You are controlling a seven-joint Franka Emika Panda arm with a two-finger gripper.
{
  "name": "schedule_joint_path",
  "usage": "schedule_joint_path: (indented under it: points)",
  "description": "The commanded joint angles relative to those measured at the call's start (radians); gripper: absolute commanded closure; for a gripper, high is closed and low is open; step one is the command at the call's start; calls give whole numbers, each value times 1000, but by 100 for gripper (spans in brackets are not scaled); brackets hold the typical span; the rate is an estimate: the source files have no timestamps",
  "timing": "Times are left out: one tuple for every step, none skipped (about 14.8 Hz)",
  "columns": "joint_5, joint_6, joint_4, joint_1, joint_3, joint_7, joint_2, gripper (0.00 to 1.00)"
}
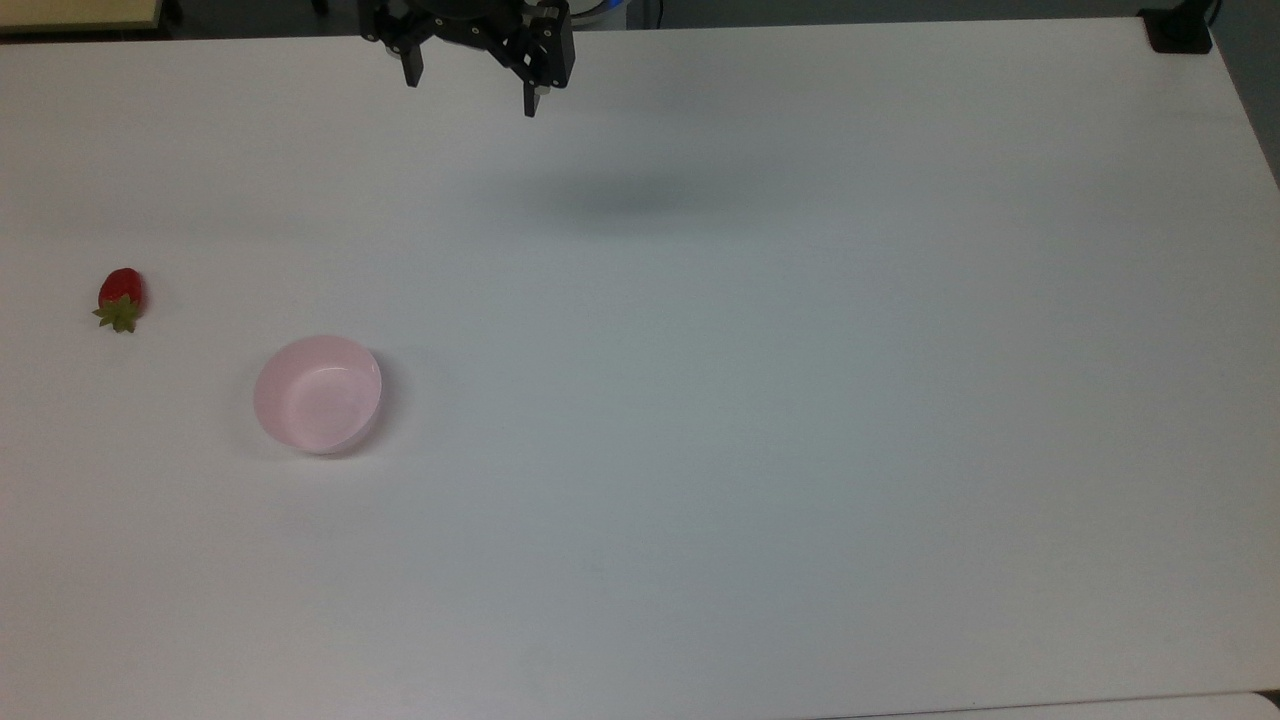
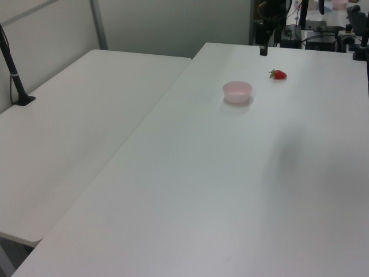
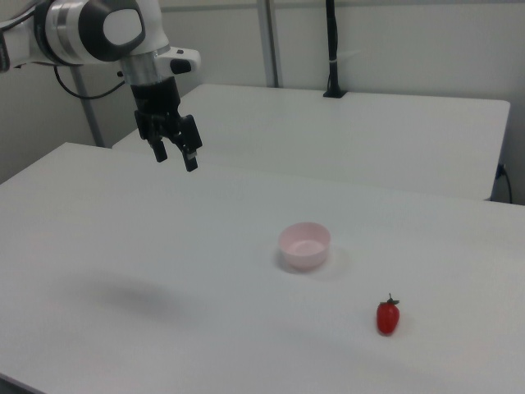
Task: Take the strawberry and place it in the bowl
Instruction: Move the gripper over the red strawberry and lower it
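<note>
While parted and empty above the table, gripper far from strawberry beside bowl.

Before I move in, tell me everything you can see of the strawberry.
The strawberry is small, glossy and red, with a spiky green leafy cap. It lies on its side on the white table, clear of the pink bowl, which sits to its right in the top view. Nothing touches it but the table.

Top view overhead, left and right views oblique from opposite ends, all sharing the table (white).
</note>
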Motion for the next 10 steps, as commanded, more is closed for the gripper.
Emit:
schedule_joint_path:
  points:
    - [16,8,-20,4,-6,-7,-13,0]
    - [16,8,-20,4,-6,-7,-13,0]
    - [16,8,-20,4,-6,-7,-13,0]
    - [16,8,-20,4,-6,-7,-13,0]
    - [16,8,-20,4,-6,-7,-13,0]
    - [16,8,-20,2,-6,-7,-13,0]
    - [16,8,-19,1,-6,-7,-11,0]
    - [16,9,-19,-1,-6,-18,-11,0]
    - [18,9,-19,-13,-6,-41,-11,0]
    - [18,14,-19,-18,-6,-58,-13,0]
